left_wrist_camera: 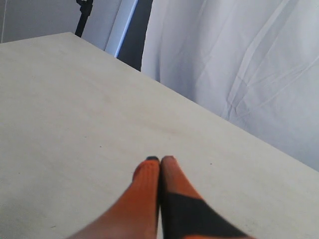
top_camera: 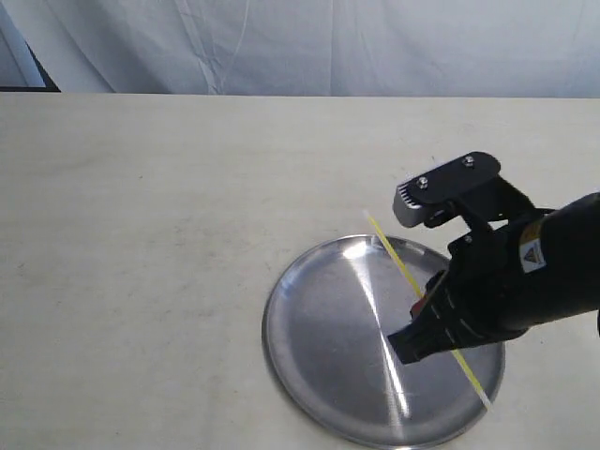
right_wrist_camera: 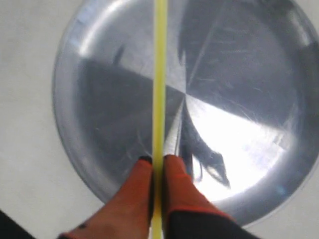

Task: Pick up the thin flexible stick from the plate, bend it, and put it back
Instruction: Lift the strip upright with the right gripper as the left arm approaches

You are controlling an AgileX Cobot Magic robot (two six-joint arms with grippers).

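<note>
Orange fingers of the right pincer [right_wrist_camera: 158, 162] are pinched tight on the thin flexible stick [right_wrist_camera: 160, 74], which runs straight out between them over the plate [right_wrist_camera: 99, 99]. The grip looks to be somewhere around the stick's middle (hard to say exactly, the arm hides part of it), which I'd guess leaves both ends free for bending. The stick seems lifted clear of the metal, with one end poking past the rim. Left pincer [left_wrist_camera: 160, 159] is squeezed closed on nothing, hanging over the tabletop [left_wrist_camera: 65, 99] well away from the plate, so it probably has to come over and help. Count: one stick, one plate, two pincers.
</note>
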